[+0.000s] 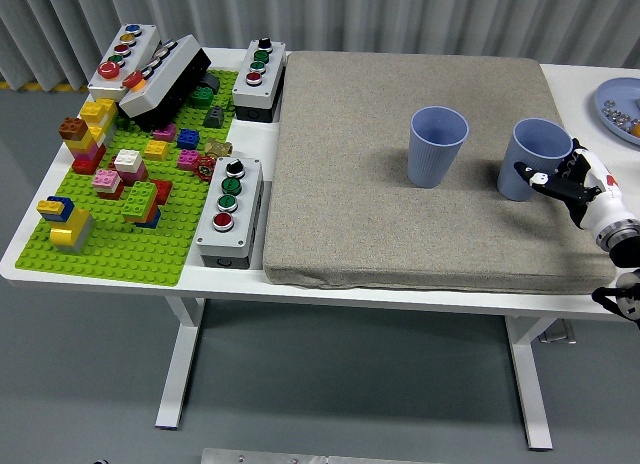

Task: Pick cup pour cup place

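Observation:
Two blue-grey cups stand upright on the grey mat [350, 174]. The left cup [437, 144] stands alone near the mat's middle. The right cup [535, 149] is by the mat's right edge, and my right hand [556, 175] is curled around its lower right side. The thumb lies across the cup's front and the other fingers [578, 164] press its far right side. I can see into both cups. My left arm is out of view.
A green baseplate [120, 254] with several coloured bricks fills the table's left. Three button boxes [229, 212] [260, 79] [124, 56] and a tilted black box [165, 79] stand around it. A blue plate [620, 106] with small items sits at the far right edge.

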`<state>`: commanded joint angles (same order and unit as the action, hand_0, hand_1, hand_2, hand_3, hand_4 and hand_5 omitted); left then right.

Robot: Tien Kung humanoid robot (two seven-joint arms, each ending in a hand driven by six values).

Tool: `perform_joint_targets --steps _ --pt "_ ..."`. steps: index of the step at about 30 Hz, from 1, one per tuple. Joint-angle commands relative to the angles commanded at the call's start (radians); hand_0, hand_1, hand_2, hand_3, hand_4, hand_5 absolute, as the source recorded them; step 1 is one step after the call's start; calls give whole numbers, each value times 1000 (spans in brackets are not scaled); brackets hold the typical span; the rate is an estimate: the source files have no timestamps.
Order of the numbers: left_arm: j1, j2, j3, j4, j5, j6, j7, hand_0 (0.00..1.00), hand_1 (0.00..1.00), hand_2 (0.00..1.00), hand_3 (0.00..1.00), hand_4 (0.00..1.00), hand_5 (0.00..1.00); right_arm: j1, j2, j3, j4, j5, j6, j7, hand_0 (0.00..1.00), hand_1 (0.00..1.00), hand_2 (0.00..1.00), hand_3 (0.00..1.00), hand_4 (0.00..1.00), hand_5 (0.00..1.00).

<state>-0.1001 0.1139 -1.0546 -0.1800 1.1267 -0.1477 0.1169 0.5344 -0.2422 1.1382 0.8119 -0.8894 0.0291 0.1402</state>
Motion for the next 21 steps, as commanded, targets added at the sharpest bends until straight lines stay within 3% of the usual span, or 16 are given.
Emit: perform_joint_targets --steps 13,21 --pt "9 0 -7 0 -3 0 1 808 760 809 745 525 998 -68 -51 12 63 -22 23 -31 965 965 998 998 784 134" --pt "17 -1 -22 0 0 2 1 808 760 809 745 525 998 -152 -99 45 154 -50 24 -43 965 964 998 998 813 148"
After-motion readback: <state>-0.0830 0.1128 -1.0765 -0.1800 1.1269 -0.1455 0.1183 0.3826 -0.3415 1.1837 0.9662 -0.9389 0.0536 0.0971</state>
